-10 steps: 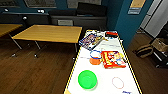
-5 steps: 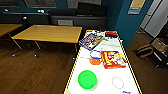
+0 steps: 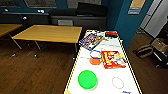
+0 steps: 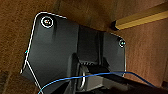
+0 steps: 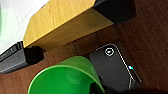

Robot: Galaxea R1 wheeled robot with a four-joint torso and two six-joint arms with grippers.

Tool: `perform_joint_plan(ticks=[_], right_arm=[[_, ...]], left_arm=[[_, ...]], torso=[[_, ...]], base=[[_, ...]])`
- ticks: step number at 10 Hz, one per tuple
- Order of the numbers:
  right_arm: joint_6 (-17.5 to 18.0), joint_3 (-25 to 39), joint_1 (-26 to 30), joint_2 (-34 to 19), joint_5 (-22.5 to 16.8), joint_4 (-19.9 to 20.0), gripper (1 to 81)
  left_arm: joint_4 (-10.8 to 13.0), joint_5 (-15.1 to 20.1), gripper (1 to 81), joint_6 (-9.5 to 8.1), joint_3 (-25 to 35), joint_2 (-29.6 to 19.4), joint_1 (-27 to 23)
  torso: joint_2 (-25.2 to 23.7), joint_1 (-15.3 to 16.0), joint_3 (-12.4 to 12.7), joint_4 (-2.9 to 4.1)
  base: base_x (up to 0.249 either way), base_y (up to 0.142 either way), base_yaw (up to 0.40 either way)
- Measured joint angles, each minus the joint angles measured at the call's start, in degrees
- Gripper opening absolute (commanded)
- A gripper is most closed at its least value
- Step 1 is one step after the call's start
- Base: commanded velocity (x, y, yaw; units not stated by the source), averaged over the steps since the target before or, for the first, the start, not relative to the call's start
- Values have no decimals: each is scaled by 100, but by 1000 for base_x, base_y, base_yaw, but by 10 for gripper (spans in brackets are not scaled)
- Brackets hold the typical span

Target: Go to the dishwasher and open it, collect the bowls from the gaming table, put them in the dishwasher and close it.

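The long white-topped gaming table (image 3: 107,47) runs away from me in the head view. On its near end rests a wide bright green bowl (image 3: 87,79), and a pale bowl with a pink rim (image 3: 117,82) is to its right. Farther along sits an orange bowl (image 3: 95,60) with a blue-rimmed one (image 3: 95,54) touching it. In the right wrist view a second green bowl (image 5: 62,78) hangs close to the wrist over the wooden floor, beside the table's wooden edge (image 5: 62,22), carried by my right gripper. The dishwasher is out of view.
Flat game boxes (image 3: 113,59) (image 3: 91,40) lie on the white top, with a red-and-black object (image 3: 111,34) at its far end. A light-wood table (image 3: 48,33) stands to the left, a dark counter (image 3: 75,20) behind it. Bags (image 3: 145,50) sit on the floor at right.
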Motion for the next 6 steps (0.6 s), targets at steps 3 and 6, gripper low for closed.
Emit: perform_joint_plan(ticks=[3, 6], right_arm=[[-22, -675, -283, 490, 77, -60, 10], [-37, -1120, -410, 923, 140, -138, 10]], left_arm=[[0, -27, 811, -1, 1397, -811, -174], [0, -9, 811, -1, 2565, -1694, -394]], torso=[[0, 0, 0, 0], [0, -2, 0, 0]], base=[[0, 0, 0], [0, 0, 0]])
